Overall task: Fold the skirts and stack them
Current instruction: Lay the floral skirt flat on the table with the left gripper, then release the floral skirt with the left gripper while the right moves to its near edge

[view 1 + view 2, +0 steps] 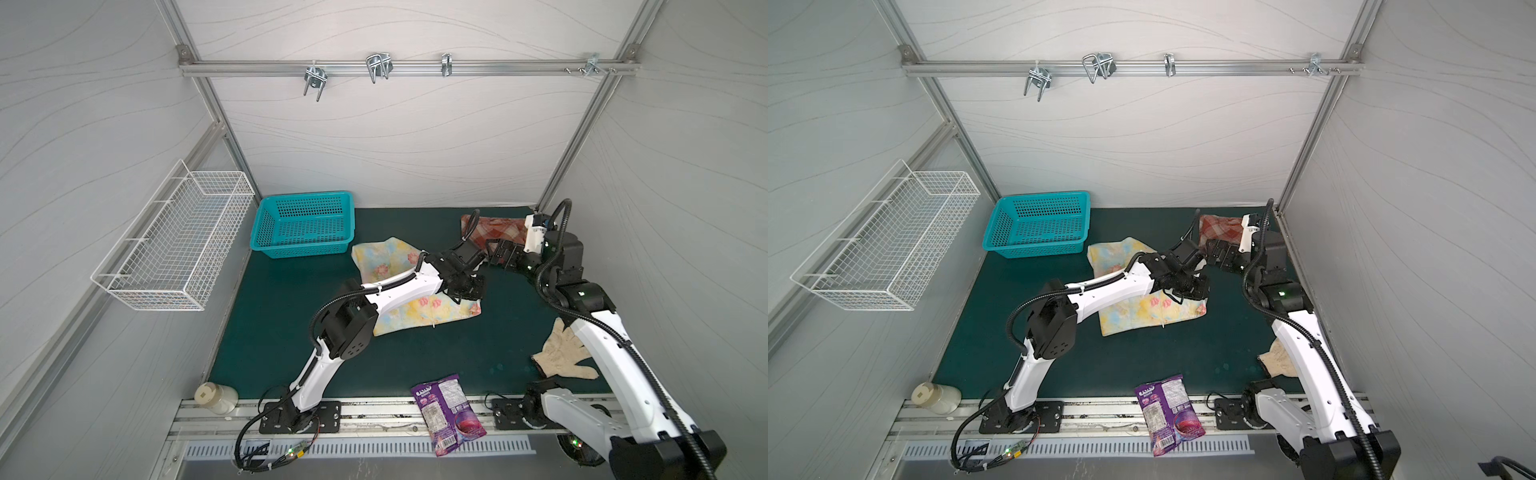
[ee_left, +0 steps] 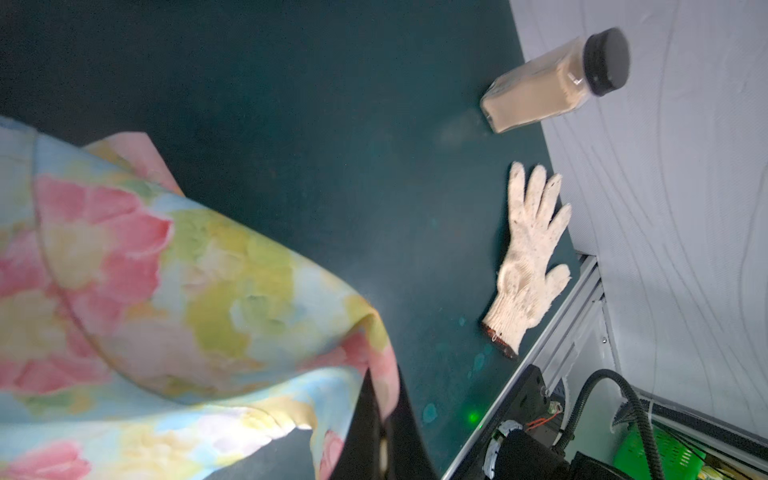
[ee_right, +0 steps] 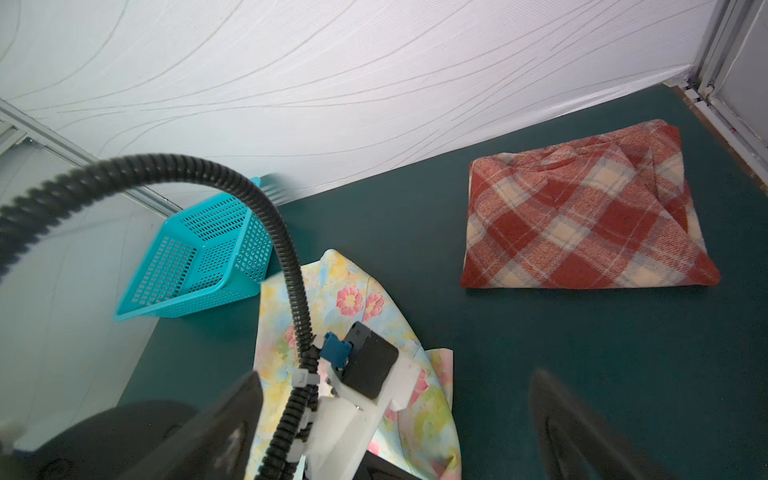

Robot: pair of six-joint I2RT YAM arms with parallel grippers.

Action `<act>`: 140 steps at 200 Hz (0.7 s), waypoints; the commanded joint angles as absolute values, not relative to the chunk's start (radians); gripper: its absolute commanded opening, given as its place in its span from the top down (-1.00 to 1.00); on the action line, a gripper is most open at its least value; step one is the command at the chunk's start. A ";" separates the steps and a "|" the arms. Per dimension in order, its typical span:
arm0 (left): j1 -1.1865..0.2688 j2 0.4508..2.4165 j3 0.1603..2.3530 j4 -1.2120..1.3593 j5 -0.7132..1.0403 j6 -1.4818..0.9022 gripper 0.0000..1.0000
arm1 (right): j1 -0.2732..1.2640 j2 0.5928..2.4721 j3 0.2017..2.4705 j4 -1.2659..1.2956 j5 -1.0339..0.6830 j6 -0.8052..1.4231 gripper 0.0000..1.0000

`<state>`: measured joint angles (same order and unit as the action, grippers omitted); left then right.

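The floral skirt (image 1: 415,318) (image 1: 1133,316) lies mid-mat, pastel yellow and blue with pink flowers, and part of it is under my left arm. My left gripper (image 1: 469,291) (image 1: 1192,289) hangs over its right edge. In the left wrist view the gripper (image 2: 384,399) is shut on an edge of the floral cloth (image 2: 166,291), which is lifted off the mat. The rust-red and cream plaid skirt (image 1: 494,228) (image 3: 582,224) lies folded in the far right corner. My right gripper (image 1: 496,251) (image 3: 397,376) hovers open between the two skirts and holds nothing.
A teal basket (image 1: 305,224) stands at the back left and a white wire basket (image 1: 174,245) hangs on the left wall. A cream glove (image 1: 561,353) (image 2: 528,262) and a jar of powder (image 2: 552,83) lie by the right wall. A purple snack bag (image 1: 449,411) overhangs the front edge.
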<state>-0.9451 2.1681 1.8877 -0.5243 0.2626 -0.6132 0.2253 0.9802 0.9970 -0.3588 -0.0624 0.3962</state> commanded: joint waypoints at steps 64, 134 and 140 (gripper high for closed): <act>-0.742 1.703 1.382 -0.273 0.236 -0.695 -0.42 | 0.238 1.012 0.975 -0.354 -0.192 0.419 -0.98; -0.365 1.275 1.007 -0.339 0.242 -0.733 -0.91 | 0.735 1.191 0.999 -0.356 0.128 0.354 -0.98; -0.337 1.245 0.978 -0.339 0.241 -0.737 -0.96 | 0.771 1.215 1.001 -0.349 0.145 0.358 -0.98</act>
<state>-0.4225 1.3308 1.0615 -0.3374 0.2253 -0.7013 0.6563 1.1492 0.9844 -0.3649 0.0170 0.3717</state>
